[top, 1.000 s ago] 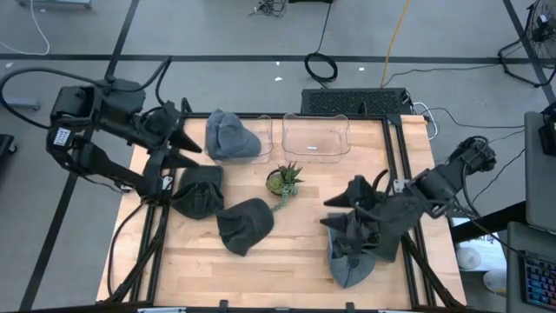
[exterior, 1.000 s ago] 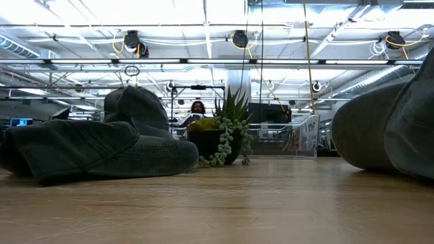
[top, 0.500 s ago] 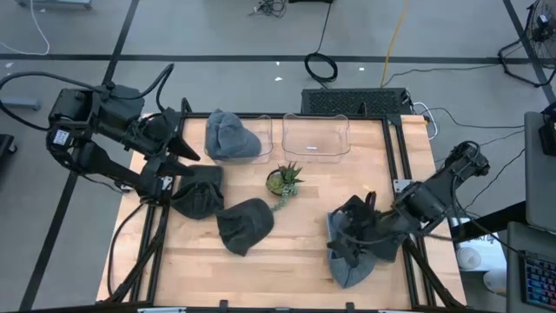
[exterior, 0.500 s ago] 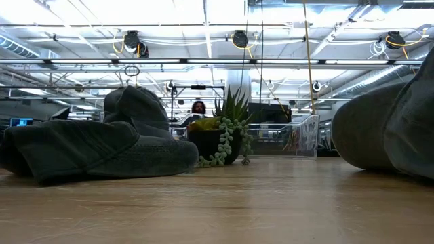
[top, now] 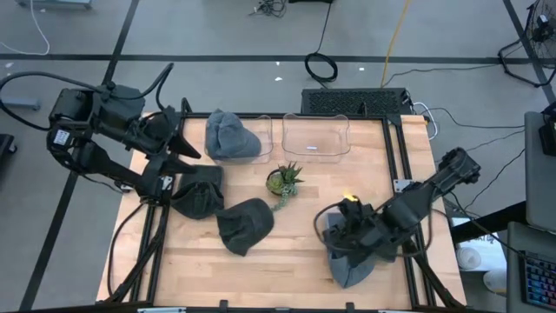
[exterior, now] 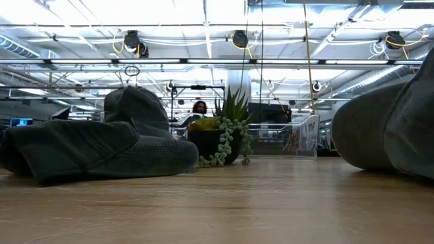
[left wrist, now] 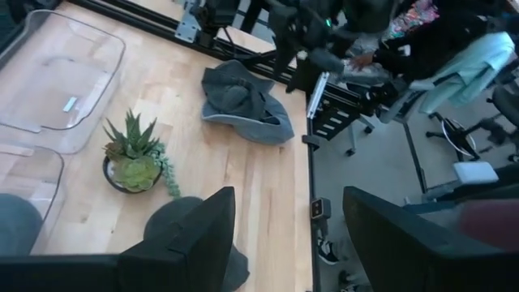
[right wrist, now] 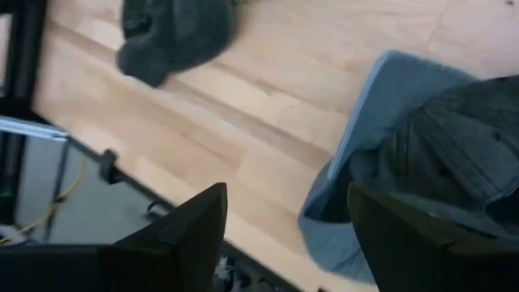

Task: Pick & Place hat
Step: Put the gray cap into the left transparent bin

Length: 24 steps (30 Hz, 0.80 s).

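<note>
Near the table's front right corner lies the blue-grey hat [top: 349,261], crumpled on the wood with its brim toward the middle of the table, and the right gripper [top: 334,230] is now directly over it. Over the last second that arm has swung lower and further in across the hat, moving from beside the crown to above it, while the hat itself has not shifted. Its fingers [right wrist: 182,231] stand apart with nothing between them, and the right wrist view looks straight down on the hat's folds, so I judge this as the approach to a pick, with the grasp not yet made. Two more dark hats, the dark hat at centre [top: 244,225] and the dark hat at left [top: 198,191], lie untouched, and a fourth, the hat in the bin [top: 230,136], already sits in the left clear bin [top: 268,130]; the right clear bin [top: 316,137] beside it holds none, which makes it the likely target. A small potted succulent [top: 284,180] stands between hats and bins. The left gripper [top: 178,148] waits released at the table's left edge, having barely moved. No brand, label or writing can be read on anything.
</note>
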{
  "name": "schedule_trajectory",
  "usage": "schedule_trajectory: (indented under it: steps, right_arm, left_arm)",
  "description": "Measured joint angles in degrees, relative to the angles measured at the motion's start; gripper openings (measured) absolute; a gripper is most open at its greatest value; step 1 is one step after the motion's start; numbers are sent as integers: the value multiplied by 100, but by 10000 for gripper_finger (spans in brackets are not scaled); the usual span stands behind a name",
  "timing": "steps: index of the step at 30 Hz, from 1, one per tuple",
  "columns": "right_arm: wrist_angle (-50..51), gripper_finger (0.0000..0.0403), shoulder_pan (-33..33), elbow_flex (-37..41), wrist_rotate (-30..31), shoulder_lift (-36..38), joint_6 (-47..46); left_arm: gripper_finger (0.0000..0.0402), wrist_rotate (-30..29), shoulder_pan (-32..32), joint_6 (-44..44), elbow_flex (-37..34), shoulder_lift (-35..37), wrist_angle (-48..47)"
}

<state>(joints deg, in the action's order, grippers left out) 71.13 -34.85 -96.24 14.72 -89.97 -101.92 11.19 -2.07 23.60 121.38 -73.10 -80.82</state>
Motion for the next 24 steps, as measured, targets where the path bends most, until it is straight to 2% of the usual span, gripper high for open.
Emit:
schedule_trajectory:
  steps: [8, 13, 24]
  right_arm:
    - [-9, 244, 186, 218, -19, -418, 72]
    - [-91, 244, 219, 428, -258, -666, 61]
    - [-659, 244, 347, 1282, -301, -768, -88]
  left_arm:
    - [239, -95, 0, 198, 0, 0, -2]
    - [239, -71, 0, 214, 0, 0, -11]
    - [239, 30, 0, 220, 0, 0, -48]
